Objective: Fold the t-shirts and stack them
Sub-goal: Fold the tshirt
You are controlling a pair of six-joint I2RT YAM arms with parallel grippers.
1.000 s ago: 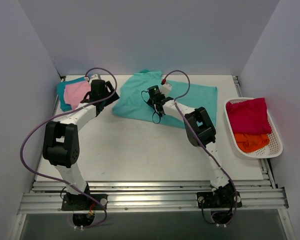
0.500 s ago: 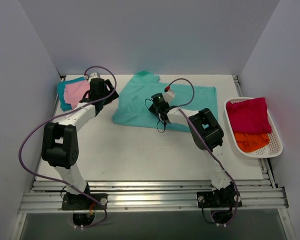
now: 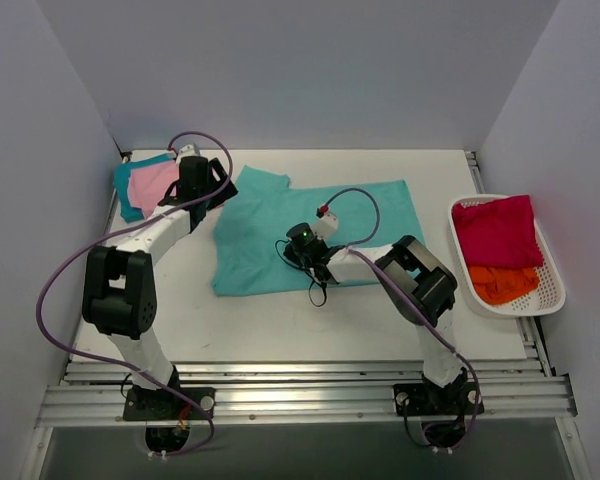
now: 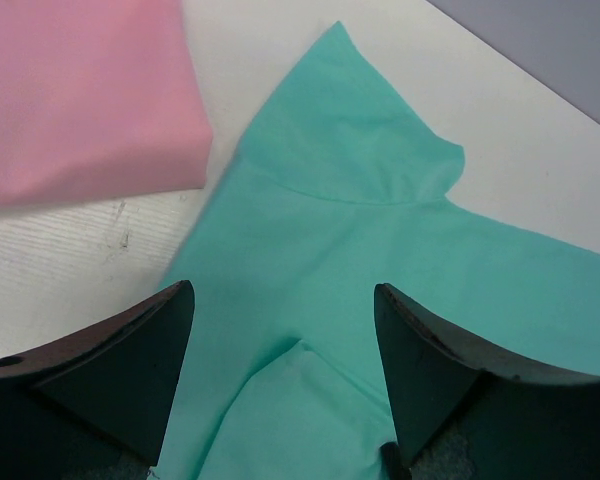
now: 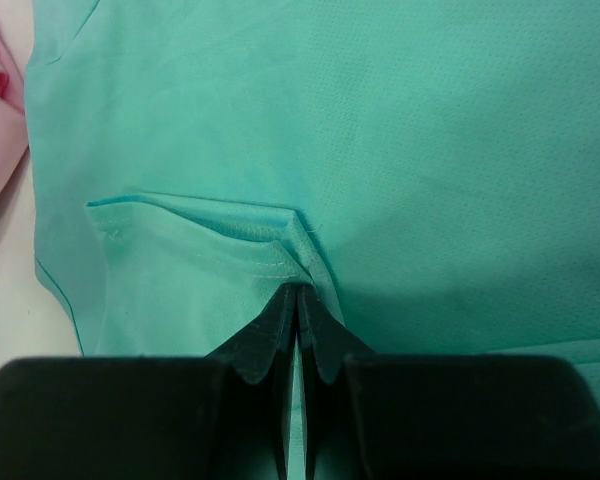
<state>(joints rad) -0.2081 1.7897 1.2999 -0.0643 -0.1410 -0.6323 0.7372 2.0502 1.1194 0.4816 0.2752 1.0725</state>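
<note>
The mint green t-shirt [image 3: 263,232] has slid toward the arms and lies flatter, just right of the pink t-shirt [image 3: 155,184]. The right gripper [image 5: 298,289], farther right and pinching a hem fold, dragged it there. The left gripper [image 4: 282,300], spread wide, hovers over the sleeve beside the pink t-shirt. Flattening looks nearly done, and folding likely comes next.

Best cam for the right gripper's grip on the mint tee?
Right wrist: right gripper shut on a folded hem of the mint green t-shirt, close up. Top external shows it small, the pinch not readable. Left wrist doesn't show the pinch.
</note>
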